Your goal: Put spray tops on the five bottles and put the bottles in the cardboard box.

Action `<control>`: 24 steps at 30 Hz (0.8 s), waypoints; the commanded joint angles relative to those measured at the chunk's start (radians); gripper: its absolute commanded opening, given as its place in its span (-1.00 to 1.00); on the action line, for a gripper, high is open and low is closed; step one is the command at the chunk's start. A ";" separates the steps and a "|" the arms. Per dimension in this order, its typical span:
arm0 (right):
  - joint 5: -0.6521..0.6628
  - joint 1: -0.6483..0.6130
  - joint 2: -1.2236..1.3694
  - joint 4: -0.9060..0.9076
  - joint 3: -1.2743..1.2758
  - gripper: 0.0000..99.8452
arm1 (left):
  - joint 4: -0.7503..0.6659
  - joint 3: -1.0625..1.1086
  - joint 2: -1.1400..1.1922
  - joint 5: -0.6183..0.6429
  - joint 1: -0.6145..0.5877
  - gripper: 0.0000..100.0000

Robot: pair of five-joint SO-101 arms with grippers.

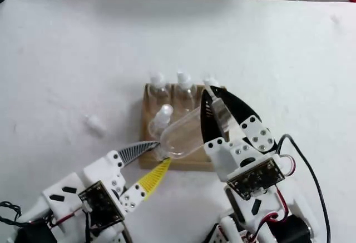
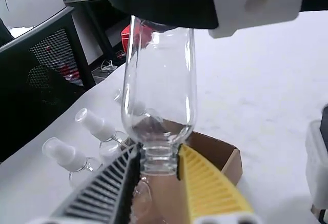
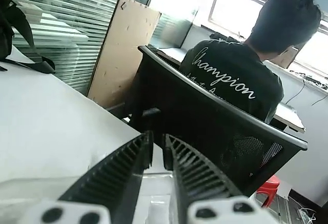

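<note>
Bottle [image 1: 181, 134] in mid-frame: our left fingers [image 1: 151, 145] are pinching its neck, our right fingers [image 1: 207, 108] are clamping its base.

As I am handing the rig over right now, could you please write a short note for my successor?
Left claw: shut on the neck of the uncapped bottle.
Right claw: shut on that bottle's base end, holding it tilted above the cardboard box.
Done: four capped bottles stand in the box.
Left to do: the last spray top lies on the table; fit it, then box the bottle.
</note>
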 commanded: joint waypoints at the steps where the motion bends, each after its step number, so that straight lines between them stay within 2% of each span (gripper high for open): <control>1: 0.014 0.005 0.010 0.033 0.021 -0.97 | -0.021 -0.104 -0.015 -0.009 -0.001 -0.96; 13: 0.017 0.005 -0.147 0.012 0.184 -0.97 | -0.063 -0.104 -0.015 -0.006 -0.001 -0.96; 18: 0.095 0.004 -0.219 0.013 0.256 -0.97 | -0.072 -0.104 -0.015 -0.003 0.001 -0.96; 24: 0.097 0.001 -0.269 0.013 0.275 -0.97 | -0.072 -0.103 -0.015 -0.002 0.007 -0.96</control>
